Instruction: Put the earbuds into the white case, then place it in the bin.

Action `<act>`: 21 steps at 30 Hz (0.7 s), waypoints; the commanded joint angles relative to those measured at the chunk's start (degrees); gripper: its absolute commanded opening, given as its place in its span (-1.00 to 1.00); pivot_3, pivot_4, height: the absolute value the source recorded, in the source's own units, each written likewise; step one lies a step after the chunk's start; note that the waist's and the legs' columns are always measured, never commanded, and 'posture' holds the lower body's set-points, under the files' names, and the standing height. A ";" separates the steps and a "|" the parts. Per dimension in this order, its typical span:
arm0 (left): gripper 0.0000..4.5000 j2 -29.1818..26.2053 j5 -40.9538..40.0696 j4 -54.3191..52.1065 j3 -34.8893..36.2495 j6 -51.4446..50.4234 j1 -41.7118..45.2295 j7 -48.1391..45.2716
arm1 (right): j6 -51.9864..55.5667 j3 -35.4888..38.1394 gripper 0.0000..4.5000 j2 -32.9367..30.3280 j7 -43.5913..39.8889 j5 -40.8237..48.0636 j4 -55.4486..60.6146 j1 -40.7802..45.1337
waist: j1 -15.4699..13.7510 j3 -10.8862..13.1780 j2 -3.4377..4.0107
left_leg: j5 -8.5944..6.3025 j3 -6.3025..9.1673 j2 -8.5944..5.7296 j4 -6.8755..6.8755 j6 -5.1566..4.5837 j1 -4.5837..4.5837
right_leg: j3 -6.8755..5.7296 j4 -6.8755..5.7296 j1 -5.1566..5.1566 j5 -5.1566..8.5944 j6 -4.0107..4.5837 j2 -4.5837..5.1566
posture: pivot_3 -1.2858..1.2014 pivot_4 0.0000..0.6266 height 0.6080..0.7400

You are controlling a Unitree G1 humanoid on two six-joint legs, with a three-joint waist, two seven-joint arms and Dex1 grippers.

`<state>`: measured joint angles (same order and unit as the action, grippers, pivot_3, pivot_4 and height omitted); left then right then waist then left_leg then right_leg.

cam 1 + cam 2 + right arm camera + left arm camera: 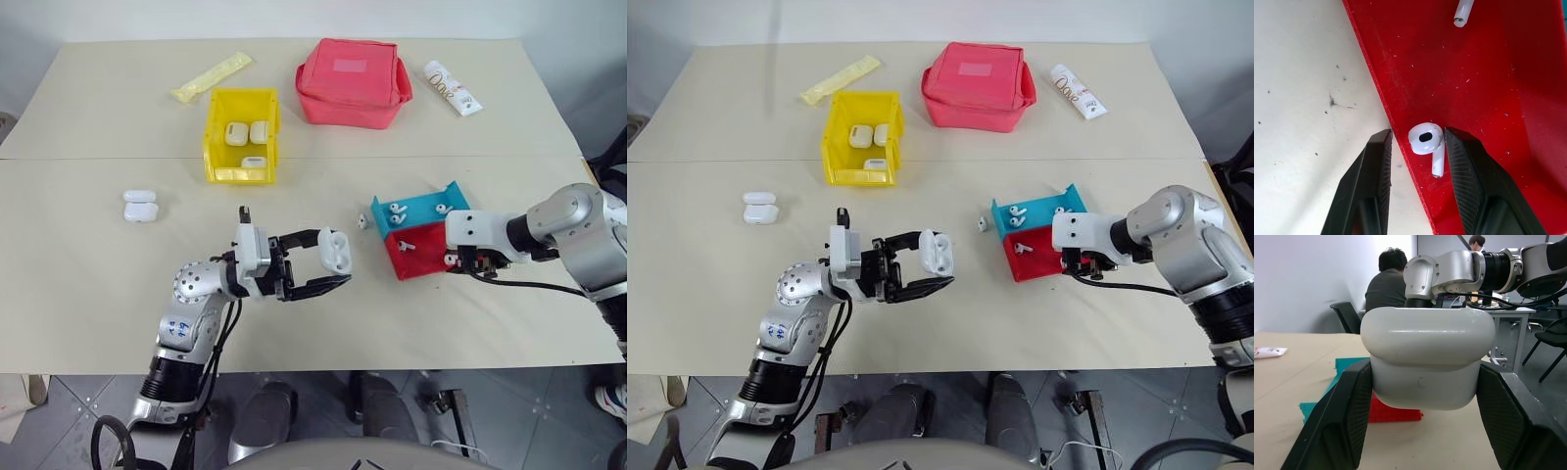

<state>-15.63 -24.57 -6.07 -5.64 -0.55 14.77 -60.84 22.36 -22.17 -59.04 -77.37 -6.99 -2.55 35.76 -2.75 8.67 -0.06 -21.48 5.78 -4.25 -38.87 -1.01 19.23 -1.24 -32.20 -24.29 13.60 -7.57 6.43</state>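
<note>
From the head views, we see our left gripper clamped on the white case, lid open, held above the bench in front of the torso. The bin sits farther back, yellow, with three more white cases inside; two spare cases lie left of it. Our right gripper reaches down at the near edge of the red tray, which adjoins the blue tray; earbuds lie in both trays and one on the bench beside them. A red pouch rests behind.

In the left wrist view, the case is squeezed between both fingers.

In the right wrist view, our fingers stand apart around one earbud on the red tray's rim, without visibly pressing it.
</note>
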 commanded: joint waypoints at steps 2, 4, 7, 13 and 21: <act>0.24 -0.23 -1.32 -2.40 0.01 0.45 -0.30 0.48 | -0.76 1.09 -0.50 0.35 -0.56 -0.74 -0.26 1.28 | 0.05 -0.01 -0.01 | 0.00 0.00 0.00 0.00 0.00 0.00 | 0.00 0.00 0.00 0.00 0.00 0.00 | 0.03 -0.52 1.00; 0.24 -0.31 -1.37 -2.38 0.01 0.44 -0.29 0.50 | -0.73 1.18 -0.77 0.47 -0.66 -0.87 -0.33 1.30 | 0.07 -0.01 -0.01 | 0.00 0.00 0.00 -0.01 0.00 -0.01 | 0.00 -0.01 0.00 0.00 0.00 0.00 | 0.03 -0.52 1.00; 0.24 -0.37 -1.41 -2.32 0.02 0.43 -0.25 0.53 | -0.58 1.41 -0.78 0.47 -0.93 -0.76 -0.22 1.29 | 0.08 -0.01 -0.01 | 0.00 0.00 0.00 -0.01 0.00 -0.01 | 0.00 -0.02 0.00 0.00 0.01 0.00 | 0.03 -0.52 1.00; 0.24 -0.19 -1.30 -2.08 -0.35 0.56 -0.29 0.45 | 1.36 3.03 -0.78 -0.32 -1.21 0.45 1.46 1.07 | 0.05 -0.01 -0.01 | 0.00 0.00 0.00 -0.01 0.00 -0.01 | 0.00 -0.03 0.00 0.00 0.01 0.01 | 0.03 -0.52 1.00; 0.24 1.50 -1.45 1.54 -1.87 1.39 1.31 -1.65 | 18.62 18.68 -0.78 0.25 -0.45 16.83 17.18 -5.98 | -0.42 0.00 -0.01 | 0.00 0.03 0.00 -0.02 0.00 0.01 | 0.00 0.00 0.02 0.00 0.01 0.03 | 0.03 -0.52 1.00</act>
<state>-14.42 -24.70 -5.07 -7.40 -0.20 15.28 -61.80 37.63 -7.61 -58.74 -78.52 5.95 10.76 30.43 -3.18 8.67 -0.07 -21.49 5.81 -4.24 -38.88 -1.00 19.24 -1.25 -32.19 -24.26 13.60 -7.55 6.47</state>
